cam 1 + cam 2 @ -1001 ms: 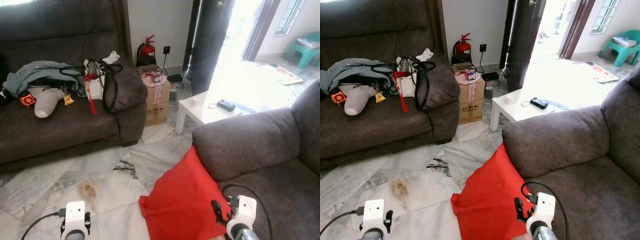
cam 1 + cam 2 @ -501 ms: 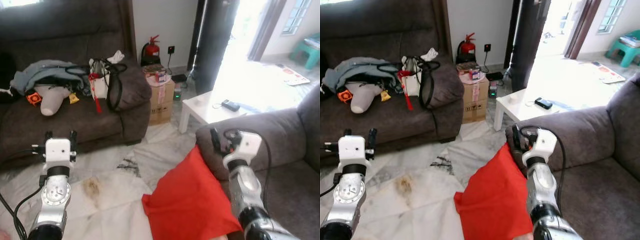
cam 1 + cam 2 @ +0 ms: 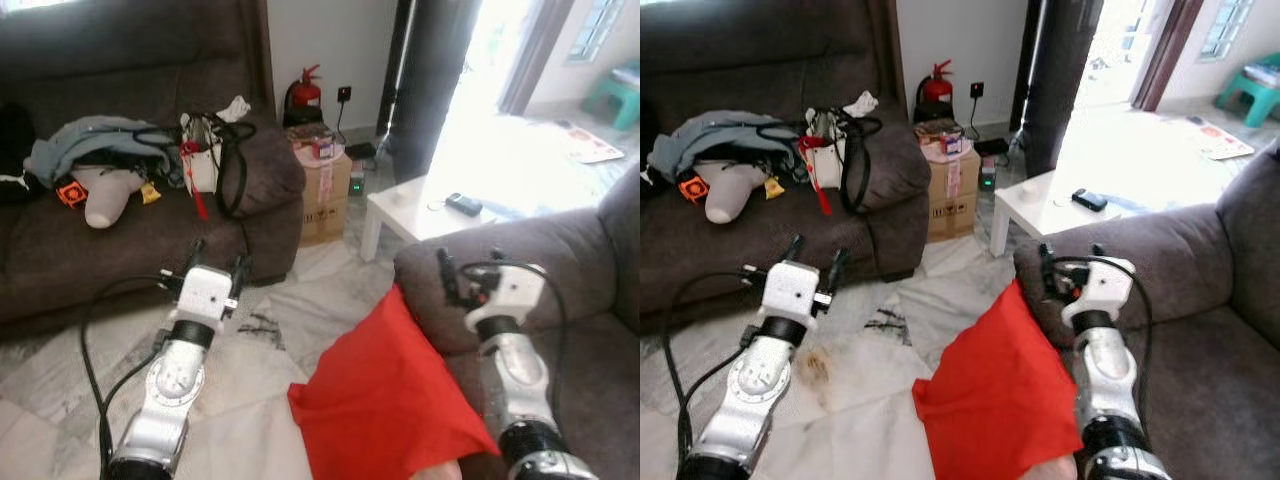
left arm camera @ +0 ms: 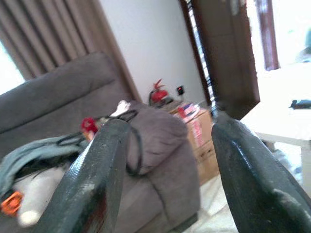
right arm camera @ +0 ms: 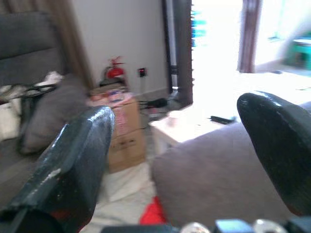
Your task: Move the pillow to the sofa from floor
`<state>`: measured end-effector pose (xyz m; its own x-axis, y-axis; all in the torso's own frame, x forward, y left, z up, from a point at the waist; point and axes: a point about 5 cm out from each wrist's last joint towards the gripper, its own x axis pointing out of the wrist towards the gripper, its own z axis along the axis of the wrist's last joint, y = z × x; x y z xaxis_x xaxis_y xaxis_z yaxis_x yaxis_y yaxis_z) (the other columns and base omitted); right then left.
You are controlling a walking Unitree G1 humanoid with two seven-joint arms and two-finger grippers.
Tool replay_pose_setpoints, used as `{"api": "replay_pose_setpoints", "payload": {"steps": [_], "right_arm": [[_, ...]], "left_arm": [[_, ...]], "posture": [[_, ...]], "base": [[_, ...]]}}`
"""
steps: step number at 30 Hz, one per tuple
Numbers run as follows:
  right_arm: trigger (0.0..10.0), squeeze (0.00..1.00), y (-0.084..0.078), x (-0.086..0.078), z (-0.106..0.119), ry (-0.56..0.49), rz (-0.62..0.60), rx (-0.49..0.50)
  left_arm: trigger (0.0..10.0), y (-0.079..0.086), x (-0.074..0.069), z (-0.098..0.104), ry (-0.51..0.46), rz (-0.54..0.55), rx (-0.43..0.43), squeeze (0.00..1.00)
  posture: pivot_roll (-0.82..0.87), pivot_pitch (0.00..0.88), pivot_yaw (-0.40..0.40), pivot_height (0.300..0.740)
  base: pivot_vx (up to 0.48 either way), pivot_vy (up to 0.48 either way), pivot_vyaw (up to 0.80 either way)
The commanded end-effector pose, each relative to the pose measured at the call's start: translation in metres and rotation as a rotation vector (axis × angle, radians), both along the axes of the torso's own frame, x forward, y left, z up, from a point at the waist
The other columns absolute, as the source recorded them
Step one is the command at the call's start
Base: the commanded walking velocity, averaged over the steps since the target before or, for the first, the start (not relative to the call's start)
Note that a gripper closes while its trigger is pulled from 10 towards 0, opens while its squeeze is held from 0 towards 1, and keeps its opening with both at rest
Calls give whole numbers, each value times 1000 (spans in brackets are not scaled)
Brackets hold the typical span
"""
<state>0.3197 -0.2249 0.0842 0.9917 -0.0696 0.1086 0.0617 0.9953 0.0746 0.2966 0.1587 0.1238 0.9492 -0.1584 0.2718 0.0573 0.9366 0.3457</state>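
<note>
1. One red pillow [image 3: 385, 395] lies on the marble floor [image 3: 290, 320], tipped up with its top corner against the arm of the near grey sofa [image 3: 560, 290]; it looks to rest there because the sofa arm props it, so it is not yet on the seat.
2. Two pincers are raised in front of the robot. The left pincer [image 3: 211, 262] hovers over the floor, well apart from the pillow, its fingers spread and empty.
3. The right pincer [image 3: 468, 272] is up beside the sofa arm, just above the pillow's top corner, also spread and gripping nothing, probably poised to come down on the fabric.
4. Two sofas are in sight: the near one and a far sofa [image 3: 120, 240] piled with clothes and bags.
5. One white side table [image 3: 420, 212], two stacked cardboard boxes [image 3: 325, 195], one fire extinguisher [image 3: 303, 92].
</note>
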Motion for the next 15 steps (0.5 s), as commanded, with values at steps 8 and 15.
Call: {"api": "replay_pose_setpoints", "payload": {"steps": [8, 15], "right_arm": [[10000, 0, -21, 5, 8, 25, -79, -11], [10000, 0, -24, 4, 9, 11, -111, -1]], "left_arm": [[10000, -6, 16, 5, 37, 0, 0, 0], [10000, 3, 21, 1, 67, 27, -23, 0]], "posture": [[-22, 0, 5, 740], [-66, 0, 45, 740]], "base": [[0, 0, 0], [0, 0, 0]]}}
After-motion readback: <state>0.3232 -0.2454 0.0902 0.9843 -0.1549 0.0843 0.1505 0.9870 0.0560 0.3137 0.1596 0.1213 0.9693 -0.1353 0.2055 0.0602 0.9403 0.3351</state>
